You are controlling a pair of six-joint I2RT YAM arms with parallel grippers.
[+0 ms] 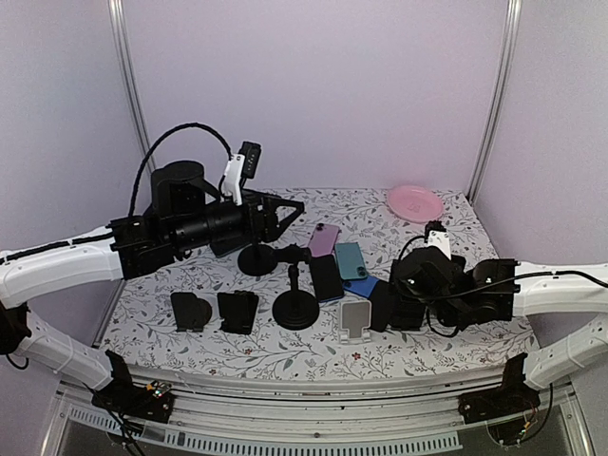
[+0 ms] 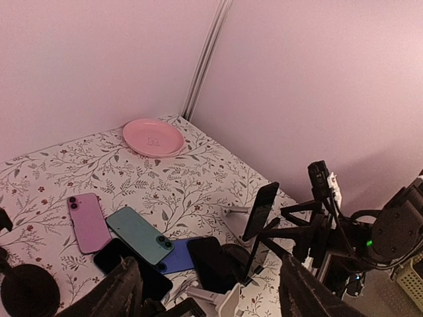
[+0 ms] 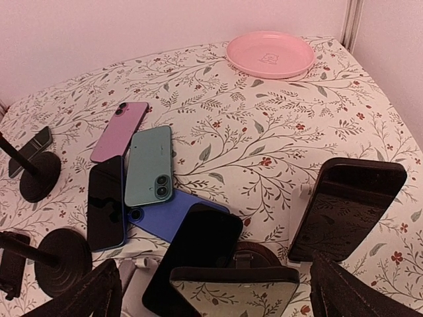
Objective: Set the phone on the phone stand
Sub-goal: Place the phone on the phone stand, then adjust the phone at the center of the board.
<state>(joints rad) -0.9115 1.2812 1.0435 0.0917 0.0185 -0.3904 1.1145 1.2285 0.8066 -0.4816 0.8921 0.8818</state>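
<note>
At the right front of the flowered table (image 1: 285,359), a black phone (image 3: 347,210) stands upright, tilted back on its phone stand (image 3: 305,191), of which only a pale edge shows beside it. The right wrist view gives the dark screen face-on. The left wrist view shows the same phone (image 2: 260,211) almost edge-on and leaning. In the top view it merges with the dark right arm and cannot be picked out. Only the top view shows 2 black folding stands (image 1: 191,312) at the front left. Mid-table, a pink phone (image 3: 119,131), a teal phone (image 3: 151,165), a blue phone (image 3: 166,214) and a dark phone (image 3: 107,201) lie flat, partly overlapping, and a pink plate (image 3: 269,54) sits at the back. The right gripper (image 3: 213,281) is spread wide, with 1 finger in each lower corner of its view, and holds nothing. The left gripper (image 2: 208,274), raised over the table's left side, is likewise spread apart and empty.
</note>
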